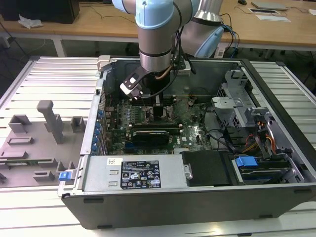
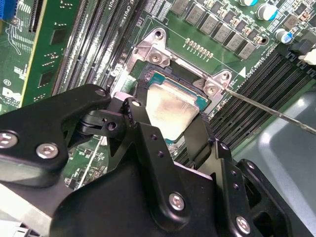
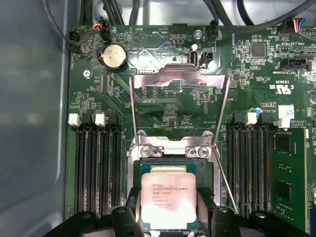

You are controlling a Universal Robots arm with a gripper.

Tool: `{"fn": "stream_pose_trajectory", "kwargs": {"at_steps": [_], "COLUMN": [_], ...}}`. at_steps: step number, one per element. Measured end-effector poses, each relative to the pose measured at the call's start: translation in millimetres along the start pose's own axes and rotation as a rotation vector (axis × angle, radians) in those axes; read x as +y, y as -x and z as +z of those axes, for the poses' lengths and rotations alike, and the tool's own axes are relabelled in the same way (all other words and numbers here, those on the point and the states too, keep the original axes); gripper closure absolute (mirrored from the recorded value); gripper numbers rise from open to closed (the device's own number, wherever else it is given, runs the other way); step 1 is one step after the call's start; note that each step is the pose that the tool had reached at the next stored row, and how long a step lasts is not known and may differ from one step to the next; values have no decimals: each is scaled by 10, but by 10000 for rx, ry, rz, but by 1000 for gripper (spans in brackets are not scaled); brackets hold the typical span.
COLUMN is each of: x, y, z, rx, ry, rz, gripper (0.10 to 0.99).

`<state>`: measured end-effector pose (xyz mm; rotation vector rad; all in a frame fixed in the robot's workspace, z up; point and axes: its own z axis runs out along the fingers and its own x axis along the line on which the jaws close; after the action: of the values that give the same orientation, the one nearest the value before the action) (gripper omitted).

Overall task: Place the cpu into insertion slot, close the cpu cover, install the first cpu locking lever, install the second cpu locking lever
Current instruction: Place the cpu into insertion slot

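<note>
Arm (image 1: 157, 34) comes in from top centre, pointing straight down into the open computer case (image 1: 197, 207). Gripper (image 1: 159, 109) sits low over the green motherboard (image 1: 148, 126), just above frame centre. Power supply (image 1: 140, 174) with a white-and-black label runs along the case's near wall. Blue latch (image 1: 245, 161) lower right, by the drive cage. Grey fixture tray (image 1: 24, 148) at left, upright post (image 1: 52, 121) on it. Everything rests on the slatted metal table (image 1: 54, 74). Wooden desk (image 1: 94, 22) across the top.

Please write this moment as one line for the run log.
gripper: shut on chip | chip: at socket, seating unclear | cover: open, flipped back | levers: not latched
</note>
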<state>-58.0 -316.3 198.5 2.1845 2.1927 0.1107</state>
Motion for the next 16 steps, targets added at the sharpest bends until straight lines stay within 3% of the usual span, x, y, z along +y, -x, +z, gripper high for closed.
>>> {"fn": "stream_pose_trajectory", "kwargs": {"at_steps": [4, 5, 10, 15, 16], "x": [0, 0, 4, 3, 3], "y": [0, 0, -2, -1, -2], "z": [1, 1, -42, -42, -42], "rx": [2, 1, -36, -264, -378], "ry": [1, 1, 1, 0, -2], "rz": [0, 0, -2, -21, -30], "gripper": [533, 471, 471, 471, 471]}}
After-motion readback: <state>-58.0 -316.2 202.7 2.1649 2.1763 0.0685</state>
